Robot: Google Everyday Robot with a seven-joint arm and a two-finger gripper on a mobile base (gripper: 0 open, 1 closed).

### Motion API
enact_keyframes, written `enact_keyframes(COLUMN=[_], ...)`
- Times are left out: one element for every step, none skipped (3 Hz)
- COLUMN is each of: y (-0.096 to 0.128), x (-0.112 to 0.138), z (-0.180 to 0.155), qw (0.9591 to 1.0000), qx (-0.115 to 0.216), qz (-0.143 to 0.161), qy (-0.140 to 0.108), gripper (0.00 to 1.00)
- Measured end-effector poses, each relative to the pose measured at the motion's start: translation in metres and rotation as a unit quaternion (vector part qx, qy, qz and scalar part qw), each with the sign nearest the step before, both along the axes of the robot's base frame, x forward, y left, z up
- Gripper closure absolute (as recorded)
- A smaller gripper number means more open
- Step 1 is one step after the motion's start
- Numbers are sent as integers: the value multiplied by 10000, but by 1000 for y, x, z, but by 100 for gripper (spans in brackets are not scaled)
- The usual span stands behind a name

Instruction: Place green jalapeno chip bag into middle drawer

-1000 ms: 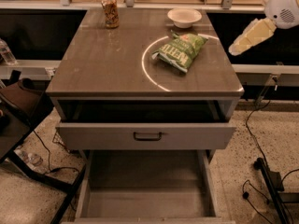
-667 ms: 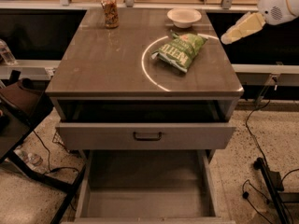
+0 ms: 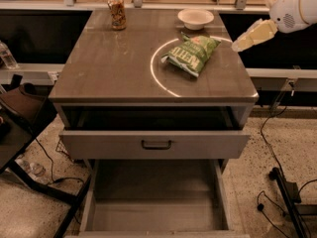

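Little has changed over the last second: the gripper [image 3: 241, 43] has edged slightly left and a touch higher, while everything on the surface [image 3: 109, 68] lies where it did. It now hangs at the right edge of the surface, toward the back right corner, with its cream tip pointing down and left from the white arm [image 3: 297, 6]. Whether its jaws are spread or pressed together cannot be told. It holds nothing and touches nothing.

On the right half of the surface, closer to the back edge than the front, the green jalapeno chip bag [image 3: 193, 53] lies flat with its white lettering facing up. It sits inside a thin white ring [image 3: 152, 66] marked on the surface, well apart from the gripper, which is to its right. Just behind the bag, near the back edge, stands a white bowl [image 3: 195, 18], close to it but not touching. Near the back left corner a patterned can [image 3: 117, 12] stands upright.

Below the front edge, a grey drawer front with a black handle [image 3: 156, 144] is pulled out a little. Under it, the middle drawer [image 3: 153, 214] is drawn out much farther, showing its plain grey floor and low side walls.
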State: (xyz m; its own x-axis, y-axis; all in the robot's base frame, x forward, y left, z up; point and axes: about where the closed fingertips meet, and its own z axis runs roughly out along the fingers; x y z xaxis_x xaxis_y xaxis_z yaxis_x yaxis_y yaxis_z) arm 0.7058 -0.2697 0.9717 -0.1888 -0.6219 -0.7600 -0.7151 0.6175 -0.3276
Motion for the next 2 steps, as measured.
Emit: enact_keyframes(y=[23,47], x=[-1,8], z=[-37,-71], qw=[9991,9972], qx=[37,-52], qz=[188,289], qy=[383,695], gripper=[0,0])
